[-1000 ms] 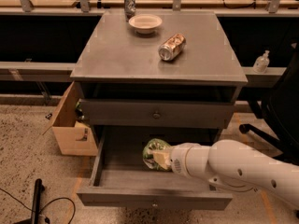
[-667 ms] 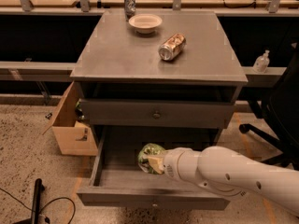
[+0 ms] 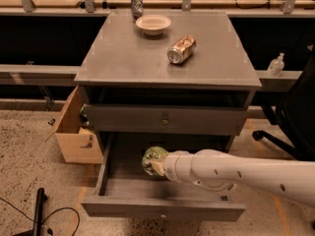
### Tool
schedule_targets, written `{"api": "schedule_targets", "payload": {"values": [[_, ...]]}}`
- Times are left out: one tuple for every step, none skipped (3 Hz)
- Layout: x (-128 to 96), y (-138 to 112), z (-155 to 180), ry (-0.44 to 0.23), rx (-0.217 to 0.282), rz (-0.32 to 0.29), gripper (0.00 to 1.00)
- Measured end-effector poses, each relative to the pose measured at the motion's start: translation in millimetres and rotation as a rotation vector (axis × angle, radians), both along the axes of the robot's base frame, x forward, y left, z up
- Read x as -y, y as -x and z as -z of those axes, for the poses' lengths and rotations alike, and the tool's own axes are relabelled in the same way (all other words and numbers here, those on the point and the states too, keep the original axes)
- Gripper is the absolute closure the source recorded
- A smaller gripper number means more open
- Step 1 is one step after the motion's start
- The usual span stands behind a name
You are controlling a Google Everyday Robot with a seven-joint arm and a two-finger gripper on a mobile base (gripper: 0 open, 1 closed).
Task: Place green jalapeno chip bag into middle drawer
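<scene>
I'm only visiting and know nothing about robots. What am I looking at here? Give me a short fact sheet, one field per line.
arm: white arm reaching into the open drawer
claw: claw at the arm's tip, inside the drawer space, mostly hidden by the bag
bag: green chip bag at the claw, within the drawer; cannot tell if it rests on the bottom
above: upper drawer, closed
cabinet top: bowl upright, can lying on its side
floor: cardboard box beside the cabinet

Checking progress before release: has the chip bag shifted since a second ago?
Yes. The chip bag, at the gripper over the open lower drawer, has shifted left: it was under the upper drawer's knob, now left of it.
</scene>
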State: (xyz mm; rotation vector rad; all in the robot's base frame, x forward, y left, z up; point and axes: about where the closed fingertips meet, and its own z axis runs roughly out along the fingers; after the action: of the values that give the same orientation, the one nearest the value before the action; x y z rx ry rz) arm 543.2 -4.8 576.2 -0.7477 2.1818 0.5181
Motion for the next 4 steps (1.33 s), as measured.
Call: {"api": "schedule_targets", "payload": {"values": [[-3,-20,41,-0.037,-0.026,-0.046,0.85],[-3,-25,88,-0.092,-0.098,-0.107,0.62],[-6,-21,122,-0.138,-0.161,-0.149,0.4],[-7,-22,133,-0.152,-0.164,-0.161,0.17]]}}
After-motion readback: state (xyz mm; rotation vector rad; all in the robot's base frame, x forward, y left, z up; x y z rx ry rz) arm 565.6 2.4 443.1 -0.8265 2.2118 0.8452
